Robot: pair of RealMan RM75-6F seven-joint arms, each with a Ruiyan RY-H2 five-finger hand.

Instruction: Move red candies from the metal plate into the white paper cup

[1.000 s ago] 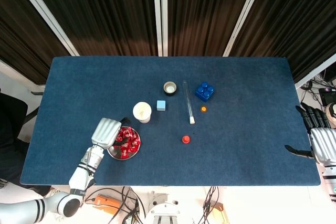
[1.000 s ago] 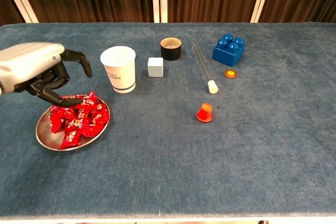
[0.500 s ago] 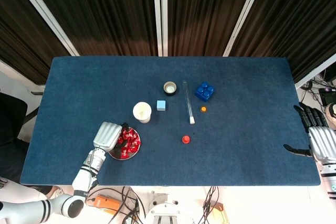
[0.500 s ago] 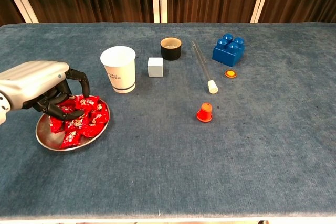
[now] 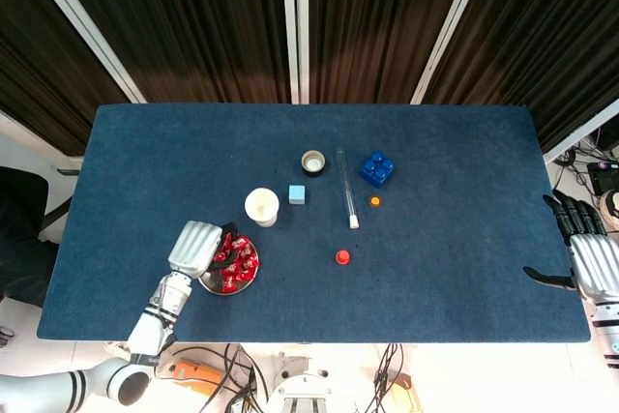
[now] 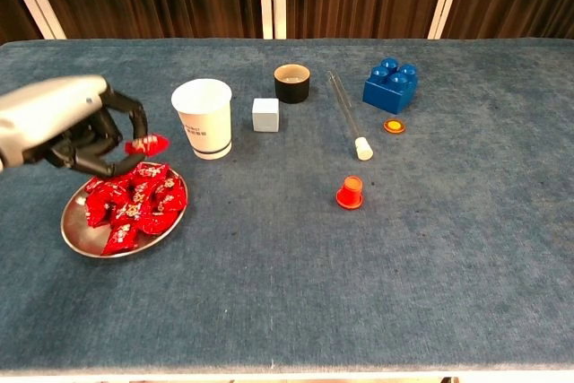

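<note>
Left hand: our left hand [image 6: 67, 125] hangs above the near-left part of the table, over the metal plate; its dark fingers [image 6: 134, 114] are curled in and pinch one red candy [image 6: 146, 143] at their tips
Held candy: we see it clear of the pile, lifted above the plate's far edge, between the plate and the cup, touching neither
Metal plate: the metal plate [image 6: 79, 236] sits near the table's front-left; from above we find it just right of our left hand [image 5: 196, 247]
Red candies: the pile of red candies [image 6: 134, 204] lies heaped in the plate, mostly on its far and right side
White paper cup: the white paper cup [image 6: 203, 117] stands upright, just beyond and to the right of the plate, mouth open
Right hand: our right hand [image 5: 590, 263] shows only in the head view, at the table's right edge, well apart from everything; its fingers are spread apart and hold nothing
Blue table: the blue table [image 6: 359, 293] carries the rest
Other things: a small pale cube [image 6: 265, 115] beside the cup, a black pot [image 6: 291, 82] beyond it, a clear tube [image 6: 346, 117] lying flat, a blue brick [image 6: 390, 85], an orange disc [image 6: 393, 126] and a small red cap [image 6: 350, 193]
</note>
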